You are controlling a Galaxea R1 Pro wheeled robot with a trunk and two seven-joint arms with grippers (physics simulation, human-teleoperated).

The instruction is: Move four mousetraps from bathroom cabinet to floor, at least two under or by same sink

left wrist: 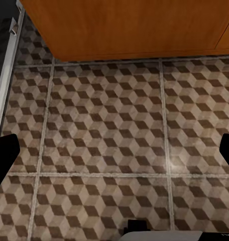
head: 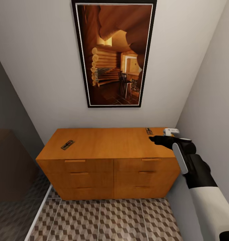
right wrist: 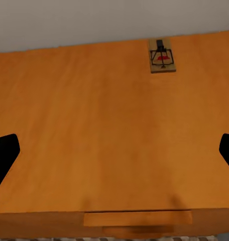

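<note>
The orange-brown cabinet (head: 107, 147) stands against the back wall, its drawers closed. Two mousetraps lie on its top: one near the left end (head: 68, 144), one at the back right corner (head: 148, 131). My right gripper (head: 155, 139) hovers over the right end of the top, just in front of that right trap, which also shows ahead of it as the trap (right wrist: 161, 56). Its fingers (right wrist: 5, 155) are spread wide, open and empty. My left gripper (left wrist: 114, 155) hangs open over the bathroom floor (left wrist: 104, 130) in front of the cabinet base. The bathroom sink is out of view.
A large framed picture (head: 114, 53) hangs above the cabinet. A grey wall (head: 211, 100) runs close along my right arm. A dark panel (head: 10, 160) with a pale floor rail (left wrist: 6, 75) borders the tiles on the left.
</note>
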